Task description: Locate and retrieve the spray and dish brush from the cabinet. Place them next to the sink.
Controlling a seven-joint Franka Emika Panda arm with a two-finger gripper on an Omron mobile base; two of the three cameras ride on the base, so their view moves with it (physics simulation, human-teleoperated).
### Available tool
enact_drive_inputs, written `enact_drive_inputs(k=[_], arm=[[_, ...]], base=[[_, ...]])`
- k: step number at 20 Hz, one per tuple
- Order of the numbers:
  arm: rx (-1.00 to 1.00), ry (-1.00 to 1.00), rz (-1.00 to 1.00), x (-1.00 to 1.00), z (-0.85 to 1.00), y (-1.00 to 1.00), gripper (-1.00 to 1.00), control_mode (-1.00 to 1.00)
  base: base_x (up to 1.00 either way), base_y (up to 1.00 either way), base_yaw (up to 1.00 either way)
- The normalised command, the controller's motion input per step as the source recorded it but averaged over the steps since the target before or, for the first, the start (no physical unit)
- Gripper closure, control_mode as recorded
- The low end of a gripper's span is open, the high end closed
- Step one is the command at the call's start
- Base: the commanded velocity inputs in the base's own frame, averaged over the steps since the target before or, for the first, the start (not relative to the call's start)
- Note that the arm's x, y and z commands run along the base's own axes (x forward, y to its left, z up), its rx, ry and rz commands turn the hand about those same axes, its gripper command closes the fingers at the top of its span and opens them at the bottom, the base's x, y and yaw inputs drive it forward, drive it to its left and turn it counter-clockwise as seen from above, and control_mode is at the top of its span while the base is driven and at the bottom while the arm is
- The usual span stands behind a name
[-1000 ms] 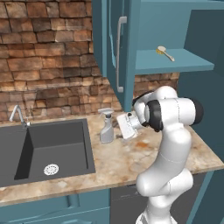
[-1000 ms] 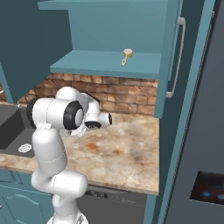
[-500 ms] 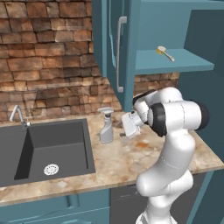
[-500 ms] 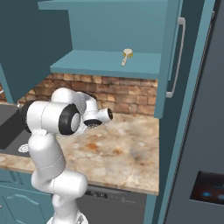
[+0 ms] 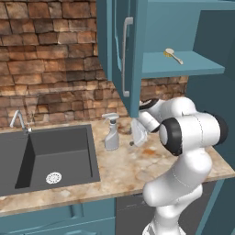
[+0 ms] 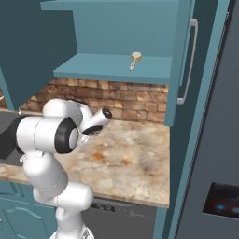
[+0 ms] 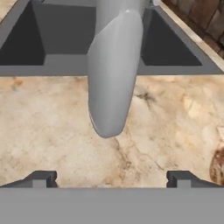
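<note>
While beside spray (image 5: 111,132), tool (image 7: 111,178) wide-jawed, empty

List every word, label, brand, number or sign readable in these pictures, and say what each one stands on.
None can be read.
The spray standing on the counter beside the sink has a plain body with no label.
The dish brush on the cabinet shelf is bare too.
The dark panel at the right edge carries glowing blue marks, too blurred to read.

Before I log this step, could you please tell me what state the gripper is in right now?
Gripper: open and holding nothing; the spray stands on the counter just ahead of its fingertips, next to the sink.
</note>
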Motion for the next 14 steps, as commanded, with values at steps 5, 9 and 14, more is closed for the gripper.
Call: enact_drive_inputs(k=[5,9,14], arm=[[-0.18,0.13,-0.07,-0.01,0.09,-0.01,-1.0,-1.0],[-0.13,0.28,-0.06,0.02,0.25,-0.22,-1.0,-1.0],[-0.04,0.33,-0.14,0.0,0.25,-0.31,-1.0,-1.0]], base=[[0.0,0.0,0.0],[0.0,0.0,0.0],[0.0,0.0,0.0]])
